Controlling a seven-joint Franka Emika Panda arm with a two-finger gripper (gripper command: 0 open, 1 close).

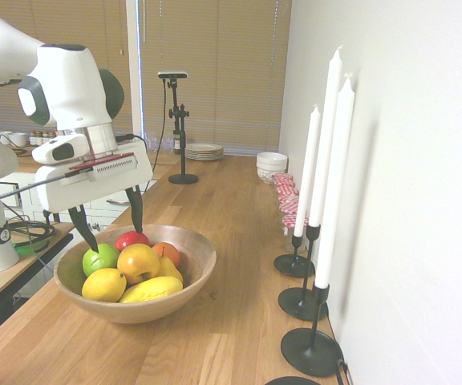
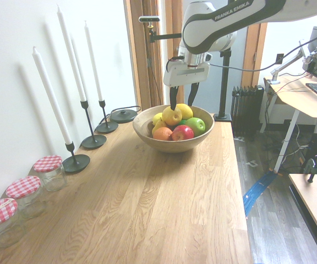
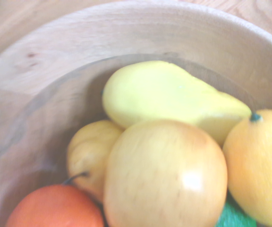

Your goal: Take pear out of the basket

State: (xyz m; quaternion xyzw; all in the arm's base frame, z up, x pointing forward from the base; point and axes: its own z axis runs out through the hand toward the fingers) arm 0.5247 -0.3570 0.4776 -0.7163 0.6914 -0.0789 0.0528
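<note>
We had gripper (image 1: 117, 240) wide open, empty, over basket (image 1: 204, 273); needed centring on pear (image 1: 138, 263), jaws clearing green apple (image 1: 100, 259).

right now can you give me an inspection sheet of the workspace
surface: wooden table, no spill seen
job's things: pear on top of other fruit in the basket, not yet out
clutter: lemon, green apple, red apple and orange crowd the pear
gripper: gripper open at the fruit, nothing held
cables: none lying across the fruit
surroundings: candles and lidded jars along the wall; plates and white bowls farther down the table
</note>
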